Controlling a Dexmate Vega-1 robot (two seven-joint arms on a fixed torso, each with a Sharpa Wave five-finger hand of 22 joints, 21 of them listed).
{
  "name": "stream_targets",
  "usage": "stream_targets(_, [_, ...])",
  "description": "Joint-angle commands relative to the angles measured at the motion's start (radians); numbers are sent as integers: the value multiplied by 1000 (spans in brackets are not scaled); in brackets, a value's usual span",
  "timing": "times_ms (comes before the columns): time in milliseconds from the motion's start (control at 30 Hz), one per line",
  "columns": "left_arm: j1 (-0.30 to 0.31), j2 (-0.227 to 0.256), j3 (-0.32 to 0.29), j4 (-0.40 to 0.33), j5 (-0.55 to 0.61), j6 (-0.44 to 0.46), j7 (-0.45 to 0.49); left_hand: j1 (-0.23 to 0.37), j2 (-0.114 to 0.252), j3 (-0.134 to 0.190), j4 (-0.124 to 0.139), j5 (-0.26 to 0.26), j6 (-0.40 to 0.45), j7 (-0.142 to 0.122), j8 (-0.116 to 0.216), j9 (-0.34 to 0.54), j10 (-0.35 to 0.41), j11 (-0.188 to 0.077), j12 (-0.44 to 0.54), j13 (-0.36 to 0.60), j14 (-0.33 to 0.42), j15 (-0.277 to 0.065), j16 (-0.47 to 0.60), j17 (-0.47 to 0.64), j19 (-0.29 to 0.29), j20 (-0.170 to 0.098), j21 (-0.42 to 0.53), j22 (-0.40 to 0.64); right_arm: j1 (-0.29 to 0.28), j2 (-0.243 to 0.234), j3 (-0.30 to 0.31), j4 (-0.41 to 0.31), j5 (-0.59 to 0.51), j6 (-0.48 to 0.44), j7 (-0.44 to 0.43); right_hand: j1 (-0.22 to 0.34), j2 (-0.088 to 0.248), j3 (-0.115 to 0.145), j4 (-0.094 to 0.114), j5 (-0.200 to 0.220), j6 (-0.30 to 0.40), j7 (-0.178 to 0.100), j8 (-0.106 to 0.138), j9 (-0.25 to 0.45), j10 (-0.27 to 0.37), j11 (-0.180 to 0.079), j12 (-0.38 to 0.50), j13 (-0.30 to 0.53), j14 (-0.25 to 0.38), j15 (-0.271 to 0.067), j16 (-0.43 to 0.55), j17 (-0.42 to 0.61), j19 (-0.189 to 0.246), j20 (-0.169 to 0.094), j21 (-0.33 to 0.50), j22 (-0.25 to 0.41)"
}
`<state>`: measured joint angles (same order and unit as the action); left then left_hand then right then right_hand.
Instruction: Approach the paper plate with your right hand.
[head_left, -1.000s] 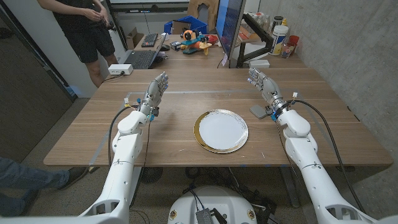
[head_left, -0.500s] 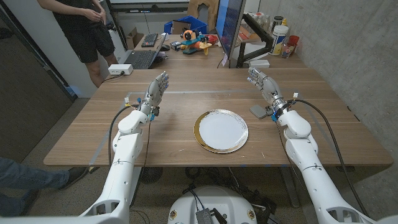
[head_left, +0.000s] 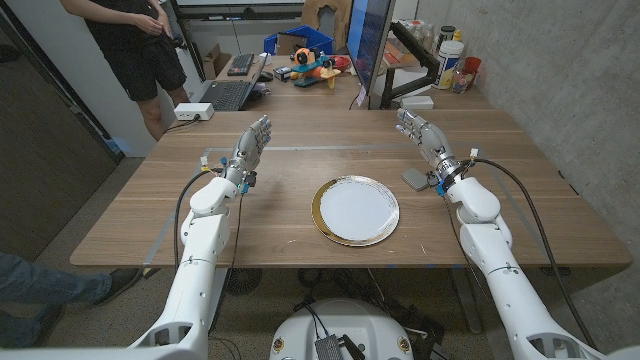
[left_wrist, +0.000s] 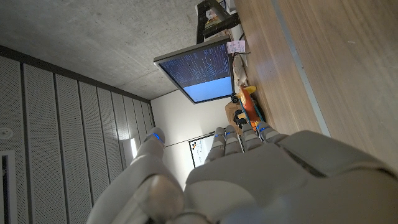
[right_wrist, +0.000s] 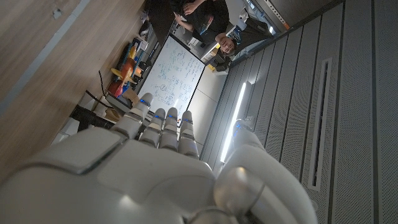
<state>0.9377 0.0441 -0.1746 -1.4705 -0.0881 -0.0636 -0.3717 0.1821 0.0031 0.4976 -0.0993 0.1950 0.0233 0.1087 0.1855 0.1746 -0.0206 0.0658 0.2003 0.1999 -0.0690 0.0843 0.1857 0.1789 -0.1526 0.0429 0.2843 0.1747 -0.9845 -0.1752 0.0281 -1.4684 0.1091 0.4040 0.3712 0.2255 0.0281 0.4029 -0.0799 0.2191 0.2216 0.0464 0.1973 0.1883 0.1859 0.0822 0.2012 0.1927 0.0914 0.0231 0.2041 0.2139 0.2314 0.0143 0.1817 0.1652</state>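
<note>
The round white paper plate with a gold rim (head_left: 355, 211) lies flat near the middle of the wooden bench (head_left: 290, 175), toward its near edge, touched by nothing. The right hand (head_left: 422, 134) is raised well apart from it toward the far right corner, fingers apart and holding nothing, so the approach looks not yet begun. The left hand (head_left: 251, 145) waits likewise on the far left side, its fingers spread and empty.

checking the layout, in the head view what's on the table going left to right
left hand → paper plate → small grey pad → right hand
</note>
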Motion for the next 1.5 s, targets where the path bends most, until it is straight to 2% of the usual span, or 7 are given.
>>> stream_targets(33, [6,2,2,-14,8,13,4,-2,10,3,-5,-2,7,1,2,5,-1,5,10,1,-5,5,3,3,4,2,-5,1,-1,-21,-8,-16,-27,-5,9,-3,0,3,-5,10,7,-1,8,5,10,-1,6,3,11,-2,4,-1,10,2,10,4])
stream_targets(833, [11,-6,10,-21,16,13,12,-4,12,0,-8,-2,9,3,2,5,-2,4,10,0,-7,6,3,3,6,4,-15,2,-25,-54,-2,-60,-45,-31,23,3,-1,4,-13,13,10,-4,7,5,13,-5,6,3,15,-6,3,-5,13,1,10,3])
stream_targets(1500, [9,-6,19,-25,25,19,14,-5,14,-1,-10,-3,9,1,2,5,-3,5,10,-1,-7,5,3,3,7,4,-22,2,-38,-72,-10,-68,-66,-10,36,6,-4,4,-19,15,9,-7,6,5,16,-6,5,3,19,-7,3,-7,15,0,10,3])
